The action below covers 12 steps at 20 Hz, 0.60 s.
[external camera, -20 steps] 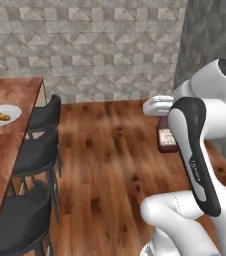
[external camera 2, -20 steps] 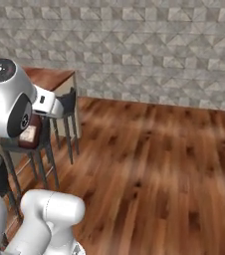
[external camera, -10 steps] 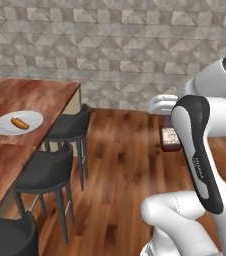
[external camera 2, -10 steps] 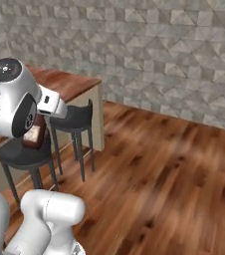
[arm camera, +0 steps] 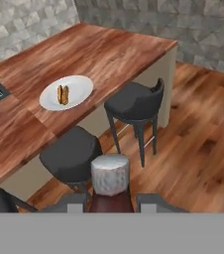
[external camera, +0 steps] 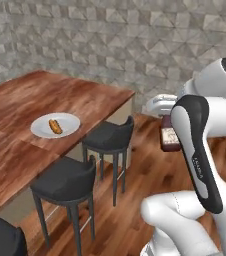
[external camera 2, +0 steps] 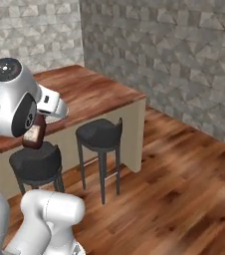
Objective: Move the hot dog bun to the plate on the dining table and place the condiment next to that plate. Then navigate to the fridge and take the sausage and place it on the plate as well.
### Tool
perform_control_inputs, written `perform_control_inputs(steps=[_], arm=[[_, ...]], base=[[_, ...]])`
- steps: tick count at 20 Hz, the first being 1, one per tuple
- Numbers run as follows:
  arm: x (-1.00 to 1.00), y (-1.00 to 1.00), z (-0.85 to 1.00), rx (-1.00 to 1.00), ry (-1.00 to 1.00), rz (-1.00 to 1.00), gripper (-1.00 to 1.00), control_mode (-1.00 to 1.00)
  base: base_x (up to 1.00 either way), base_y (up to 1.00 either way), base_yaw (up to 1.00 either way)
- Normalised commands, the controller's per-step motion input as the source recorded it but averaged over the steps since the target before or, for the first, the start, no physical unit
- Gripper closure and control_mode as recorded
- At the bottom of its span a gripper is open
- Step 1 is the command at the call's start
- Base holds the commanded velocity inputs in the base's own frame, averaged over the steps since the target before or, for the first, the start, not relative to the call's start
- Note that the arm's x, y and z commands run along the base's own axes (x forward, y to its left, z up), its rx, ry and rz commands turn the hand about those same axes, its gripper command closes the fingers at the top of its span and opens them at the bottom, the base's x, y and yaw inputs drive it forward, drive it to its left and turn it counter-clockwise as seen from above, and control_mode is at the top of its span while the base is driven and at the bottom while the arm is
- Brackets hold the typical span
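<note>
My gripper (arm camera: 111, 201) grips the bottle (arm camera: 111, 184); the bun (external camera: 55, 126) lies on the plate (external camera: 69, 120) near the worktop (external camera: 80, 97) edge.

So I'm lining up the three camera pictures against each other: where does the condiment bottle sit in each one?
Left base view: the condiment is right of centre, beside the dark forearm.
Right base view: the condiment is at the left, under the white arm.
Hand view: the condiment is at bottom centre, held in the gripper, cap towards the camera.
Shared landmark: the dining table.
</note>
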Motion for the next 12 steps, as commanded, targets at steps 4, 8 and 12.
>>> perform_control_inputs(steps=[4, 8, 12], arm=[[0.0, 0.0, 0.0, 0.0, 0.0, 0.0, 1.0, 1.0], [0.0, 0.0, 0.0, 0.0, 0.0, 0.0, 1.0, 1.0], [0.0, 0.0, 0.0, 0.0, 0.0, 0.0, 1.0, 1.0]], base=[[0.59, -0.54, 0.62], [0.54, -0.52, 0.63], [0.53, -0.52, 0.63]])
